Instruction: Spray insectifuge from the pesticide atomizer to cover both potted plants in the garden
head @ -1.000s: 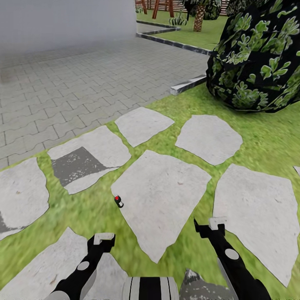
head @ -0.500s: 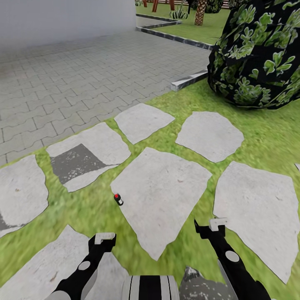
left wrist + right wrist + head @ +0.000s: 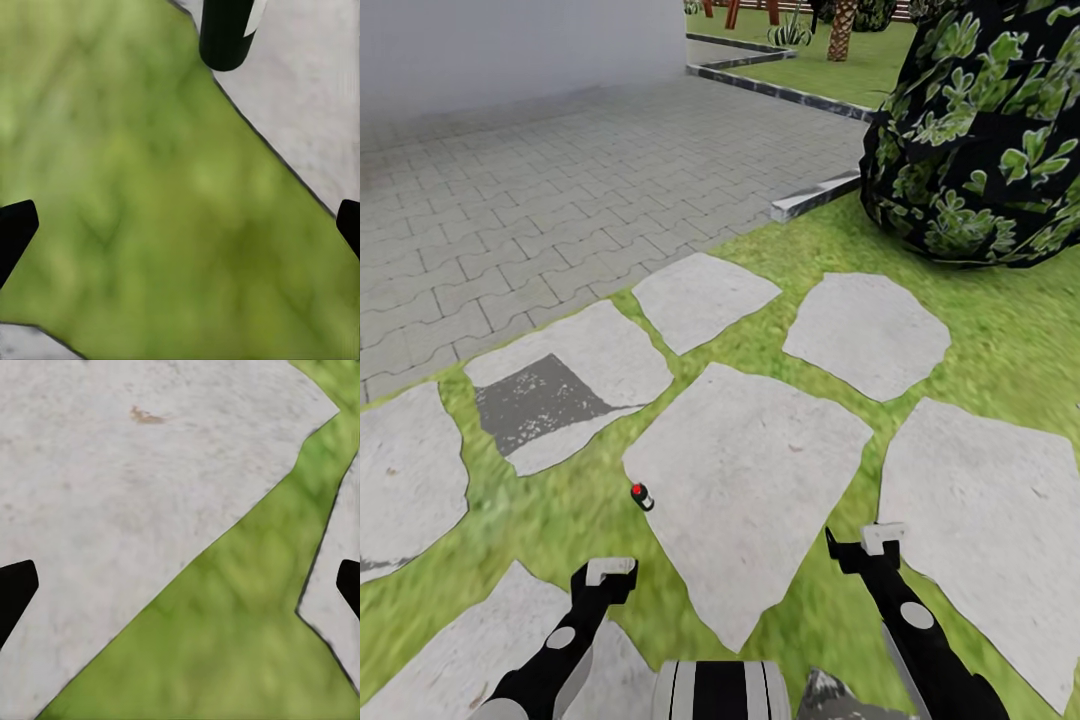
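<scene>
One small dark atomizer (image 3: 643,496) with red cap, standing at a paving stone's (image 3: 750,480) left edge, ahead of the left hand (image 3: 609,572). Two hands, left and right hand (image 3: 882,539), both released, empty.

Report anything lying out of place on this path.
A small dark bottle with a red cap stands upright at the edge of a stepping stone, beside the grass. Nothing else stands out.
</scene>
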